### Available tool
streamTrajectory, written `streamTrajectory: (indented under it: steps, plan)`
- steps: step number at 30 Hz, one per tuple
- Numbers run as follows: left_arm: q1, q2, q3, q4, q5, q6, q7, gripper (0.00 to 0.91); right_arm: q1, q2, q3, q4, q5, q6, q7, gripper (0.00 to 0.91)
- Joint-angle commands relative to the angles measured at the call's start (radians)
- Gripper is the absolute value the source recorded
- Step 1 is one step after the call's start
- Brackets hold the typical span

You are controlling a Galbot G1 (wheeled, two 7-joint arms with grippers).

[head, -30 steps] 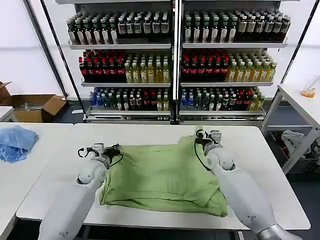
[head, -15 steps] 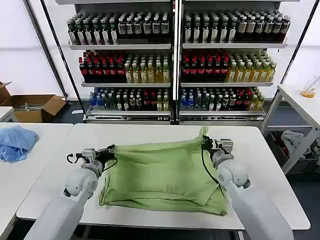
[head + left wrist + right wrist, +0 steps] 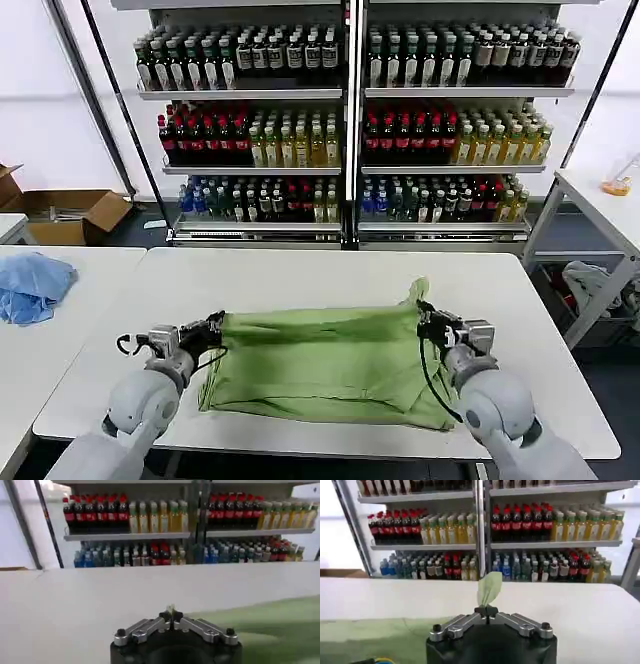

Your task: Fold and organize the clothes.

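The light green clothes [image 3: 320, 365] lie folded on the white table [image 3: 300, 270], the upper layer lifted along its far edge and stretched between both grippers. My left gripper [image 3: 213, 325] is shut on the shirt's far left corner; in the left wrist view a small tuft of green cloth [image 3: 171, 609] shows between the closed tips of the left gripper [image 3: 171, 616]. My right gripper [image 3: 424, 315] is shut on the far right corner, and a green flap [image 3: 489, 588] sticks up from the pinched tips of the right gripper [image 3: 485, 611]. More green cloth [image 3: 375, 635] spreads beside the right gripper.
Shelves of bottles [image 3: 350, 120] stand behind the table. A light blue cloth [image 3: 30, 285] lies on a side table at the left. A cardboard box [image 3: 70, 212] sits on the floor at the left, and a second white table [image 3: 600, 205] stands at the right.
Both grippers have pulled the shirt's far edge toward me over the lower layer. The left one moved nearer and outward, the right one nearer and to the right.
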Motion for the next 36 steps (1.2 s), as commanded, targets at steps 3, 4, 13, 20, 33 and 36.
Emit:
streamTrajectory:
  steps: [3,4,13,20,33,36]
  plan:
    - [0.091,0.004,0.003,-0.032,0.096,-0.011,0.006,0.020,-0.127,0.016,0.034,0.054,-0.018,-0.010,0.017,0.000]
    - [0.091,0.001,0.008,-0.028,0.104,-0.012,0.006,0.020,-0.119,0.028,0.027,0.037,-0.023,-0.010,0.026,0.000]
    - [0.074,-0.033,0.019,0.013,0.166,-0.018,0.009,0.907,-0.053,0.060,-0.013,-0.047,-0.102,-0.010,-0.005,0.907]
    - [0.101,-0.075,0.010,-0.020,0.240,-0.095,-0.040,0.907,-0.078,0.061,-0.008,-0.020,-0.229,0.010,-0.022,0.907]
    - [0.276,-0.283,-0.054,-0.099,0.449,-0.229,-0.134,0.907,-0.228,0.066,0.031,0.070,-0.414,0.078,-0.043,0.907]
    - [0.293,-0.318,-0.054,-0.086,0.481,-0.237,-0.136,0.907,-0.232,0.069,0.031,0.067,-0.415,0.081,-0.042,0.907]
